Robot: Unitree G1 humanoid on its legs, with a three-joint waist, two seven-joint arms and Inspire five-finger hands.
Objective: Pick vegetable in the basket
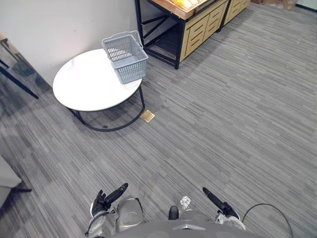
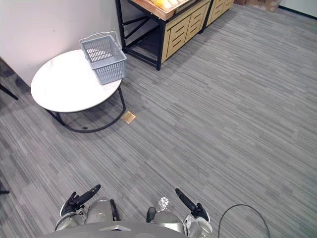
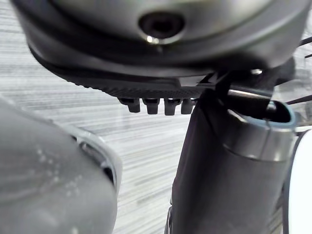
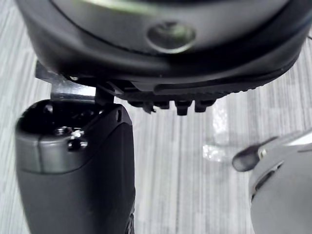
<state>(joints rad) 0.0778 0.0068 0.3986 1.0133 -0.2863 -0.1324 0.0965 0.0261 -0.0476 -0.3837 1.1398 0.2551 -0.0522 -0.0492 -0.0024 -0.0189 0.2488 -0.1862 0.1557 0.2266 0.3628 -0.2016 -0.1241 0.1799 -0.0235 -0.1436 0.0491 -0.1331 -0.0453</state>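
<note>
one basket on one table; left hand, right hand straight-fingered.

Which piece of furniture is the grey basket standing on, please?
The low round white table: the basket sits at its edge nearest the drawers. The wooden drawer units beyond it are rectangular and tan.

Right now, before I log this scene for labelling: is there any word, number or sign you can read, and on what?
None. No legible text shows on the grey basket, the white round table, the wooden drawer unit or the brass floor plate.
</note>
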